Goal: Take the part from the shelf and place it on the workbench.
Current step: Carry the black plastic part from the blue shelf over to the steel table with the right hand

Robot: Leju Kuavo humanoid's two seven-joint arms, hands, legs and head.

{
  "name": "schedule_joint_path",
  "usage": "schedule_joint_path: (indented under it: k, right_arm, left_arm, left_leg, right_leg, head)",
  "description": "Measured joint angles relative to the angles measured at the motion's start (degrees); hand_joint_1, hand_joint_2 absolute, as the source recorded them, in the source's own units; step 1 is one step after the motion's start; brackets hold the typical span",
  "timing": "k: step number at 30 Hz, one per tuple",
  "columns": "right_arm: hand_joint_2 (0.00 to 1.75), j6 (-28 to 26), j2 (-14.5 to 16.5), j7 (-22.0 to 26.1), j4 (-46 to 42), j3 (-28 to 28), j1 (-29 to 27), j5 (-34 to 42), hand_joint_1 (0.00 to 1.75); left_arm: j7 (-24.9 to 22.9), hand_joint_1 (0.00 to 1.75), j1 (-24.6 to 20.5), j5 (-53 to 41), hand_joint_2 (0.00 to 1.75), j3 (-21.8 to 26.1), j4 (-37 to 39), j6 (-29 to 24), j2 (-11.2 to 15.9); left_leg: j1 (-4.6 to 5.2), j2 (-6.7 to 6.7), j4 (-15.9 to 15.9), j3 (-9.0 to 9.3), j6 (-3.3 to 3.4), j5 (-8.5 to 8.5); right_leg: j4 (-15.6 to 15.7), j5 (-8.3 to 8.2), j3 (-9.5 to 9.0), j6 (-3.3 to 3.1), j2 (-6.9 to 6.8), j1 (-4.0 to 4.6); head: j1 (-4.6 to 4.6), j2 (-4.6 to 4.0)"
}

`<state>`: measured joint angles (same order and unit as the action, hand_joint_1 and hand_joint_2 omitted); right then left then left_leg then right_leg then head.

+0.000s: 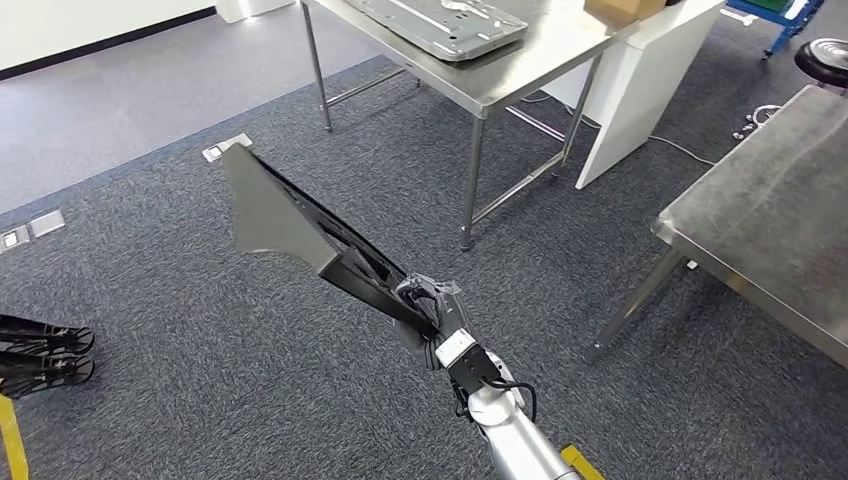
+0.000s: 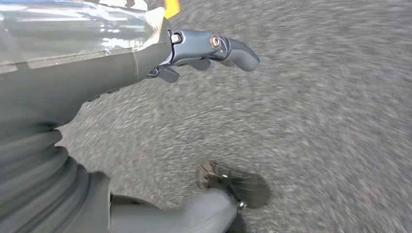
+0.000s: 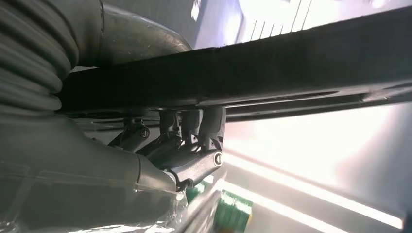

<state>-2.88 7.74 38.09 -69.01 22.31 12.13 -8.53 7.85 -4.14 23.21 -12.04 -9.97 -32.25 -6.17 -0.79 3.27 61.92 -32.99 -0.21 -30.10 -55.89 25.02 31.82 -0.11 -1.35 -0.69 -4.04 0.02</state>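
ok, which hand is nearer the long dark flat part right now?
Right. The right hand grips the long dark flat part at its near end, fingers curled on its edge. The left hand hangs over grey carpet, holding nothing.

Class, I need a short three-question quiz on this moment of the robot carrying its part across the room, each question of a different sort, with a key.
1. True or false: the right hand grips the dark part at one end.
2. Multiple choice: the steel table ahead carries A) a grey metal panel, B) a red bucket, C) nothing.
3. Fill in: the left hand hangs over grey ____ and holds nothing.

Key: 1 true; 2 A; 3 carpet.
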Motion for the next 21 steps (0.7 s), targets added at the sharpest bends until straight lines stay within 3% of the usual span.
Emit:
schedule_joint_path:
  k: [1,2,3,4,5,6,8,10,12,13,14,16,18,19,20,21]
  right_arm:
    - [1.75,-0.2,0.0,0.0,0.0,0.0,-0.1,0.1,1.75]
    - [1.75,-0.3,0.0,0.0,0.0,0.0,-0.3,0.1,1.75]
    - [1.75,-0.3,-0.1,0.0,0.1,0.0,-0.5,0.2,1.75]
    - [1.75,-0.4,-0.2,0.0,0.1,0.0,-0.8,0.2,1.75]
    - [1.75,-0.4,-0.3,0.0,0.1,0.0,-1.1,0.2,1.75]
    - [1.75,-0.4,-0.4,0.0,0.2,0.0,-1.2,0.2,1.75]
    - [1.75,-0.4,-0.5,0.0,0.2,0.0,-1.2,0.2,1.75]
    - [1.75,-0.4,-0.5,0.0,0.2,0.0,-1.2,0.3,1.75]
    - [1.75,-0.3,-0.6,0.0,0.2,0.0,-1.3,0.3,1.75]
    - [1.75,-0.3,-0.7,0.0,0.2,0.0,-1.3,0.3,1.75]
    - [1.75,-0.3,-0.8,0.0,0.2,0.0,-1.2,0.3,1.75]
    - [1.75,-0.2,-0.9,0.0,0.4,0.0,-1.0,0.3,1.75]
    - [1.75,-0.2,-1.0,0.0,0.8,0.1,-0.9,0.5,1.75]
    - [1.75,-0.2,-1.1,0.0,1.0,0.1,-1.0,0.6,1.75]
    - [1.75,-0.2,-1.2,0.0,1.2,0.1,-1.1,0.6,1.75]
    - [1.75,-0.2,-1.3,0.0,1.3,0.1,-1.1,0.7,1.75]
  left_arm:
    - [0.1,0.0,0.0,-0.2,1.75,-0.1,0.0,-0.6,0.0]
    - [0.2,0.0,0.1,-0.4,1.75,-0.2,0.1,-1.1,0.0]
    - [0.4,0.0,0.2,-0.6,1.75,-0.4,0.1,-1.6,0.0]
    - [0.6,0.0,0.2,-0.8,1.75,-0.4,0.1,-2.0,0.0]
    - [0.7,0.0,0.2,-1.0,1.75,-0.5,0.1,-2.2,0.0]
    - [0.8,0.0,0.2,-1.0,1.75,-0.5,0.1,-2.3,0.0]
    - [0.9,0.0,0.2,-1.1,1.75,-0.5,0.1,-2.4,0.1]
    - [1.1,0.0,0.1,-1.0,1.75,-0.5,0.1,-2.2,0.1]
    - [1.9,0.0,0.1,-0.4,1.75,-0.5,0.1,-0.8,0.1]
    - [2.4,0.0,0.1,0.0,1.75,-0.5,0.1,0.2,0.1]
    - [2.9,0.0,0.1,0.4,1.75,-0.5,0.1,1.1,0.1]
    - [3.3,0.0,0.1,1.0,1.75,-0.5,0.1,2.6,0.0]
    - [3.3,0.0,0.2,1.5,1.75,-0.4,0.1,3.4,0.1]
    - [3.3,0.0,0.2,1.6,1.75,-0.4,0.1,3.7,0.1]
    - [3.3,0.0,0.3,1.8,1.75,-0.4,0.1,4.0,0.1]
    - [3.2,0.0,0.3,1.9,1.75,-0.4,0.1,4.2,0.1]
  left_leg:
    - [-0.03,-1.83,3.8,-1.69,-0.17,-1.97]
    - [-0.05,-2.78,7.8,-3.64,-0.3,-3.69]
    - [-0.06,-3.18,10.9,-5.29,-0.38,-4.59]
    - [-0.06,-3.33,12.0,-6.13,-0.38,-4.32]
    - [-0.09,-3.46,10.5,-5.75,-0.3,-2.78]
    - [-0.15,-3.91,7.0,-4.35,-0.16,-0.51]
    - [-0.4,-6.72,-1.2,-0.8,0.23,3.12]
    - [-0.38,-8.5,-4.6,0.64,0.57,3.83]
    - [-0.2,-7.21,-5.0,0.79,1.09,3.98]
    - [-0.22,-6.47,-5.3,1.01,1.47,4.21]
    - [-0.28,-5.66,-5.6,1.22,1.86,4.45]
    - [-0.23,-4.01,-5.9,1.41,2.33,4.67]
    - [-0.05,-2.22,-5.9,1.33,2.49,4.57]
    - [-0.02,-1.38,-5.9,1.31,2.48,4.51]
    - [-0.03,-0.6,-5.9,1.32,2.42,4.44]
    - [-0.06,0.11,-5.9,1.37,2.28,4.35]
  right_leg:
    - [0.0,-0.08,0.03,-0.15,0.8,0.01]
    - [-0.1,-0.14,0.05,-0.24,1.65,0.01]
    - [-0.1,-0.14,0.05,-0.24,2.54,0.03]
    - [-0.1,-0.14,0.03,-0.24,3.44,0.04]
    - [-0.2,-0.14,-0.01,-0.22,4.35,0.03]
    - [-0.3,-0.14,-0.05,-0.21,5.23,0.01]
    - [-0.5,-0.11,0.07,-0.01,6.77,0.08]
    - [-0.6,-0.17,0.57,0.6,7.99,0.06]
    - [-0.5,-0.41,1.27,1.49,9.25,-0.14]
    - [-0.9,-0.32,1.69,1.78,8.8,-0.16]
    - [-2.0,0.23,2.46,1.88,7.58,-0.1]
    - [-8.1,2.96,5.58,1.59,3.82,-0.03]
    - [-15.9,5.81,9.55,1.53,2.16,-0.17]
    - [-17.7,6.18,10.45,1.8,1.93,-0.27]
    - [-17.0,5.64,10.1,2.27,1.7,-0.4]
    - [-13.9,4.35,8.4,2.81,1.18,-0.51]
  head:
    - [0.11,0.0]
    - [0.2,0.0]
    - [0.25,0.0]
    - [0.25,0.0]
    - [0.25,0.0]
    - [0.25,0.0]
    - [0.26,0.0]
    - [0.25,0.0]
    - [0.24,0.0]
    - [0.23,0.0]
    - [0.09,0.0]
    - [-0.22,0.0]
    - [-0.38,0.0]
    - [-0.38,0.0]
    - [-0.4,0.0]
    - [-0.39,0.0]
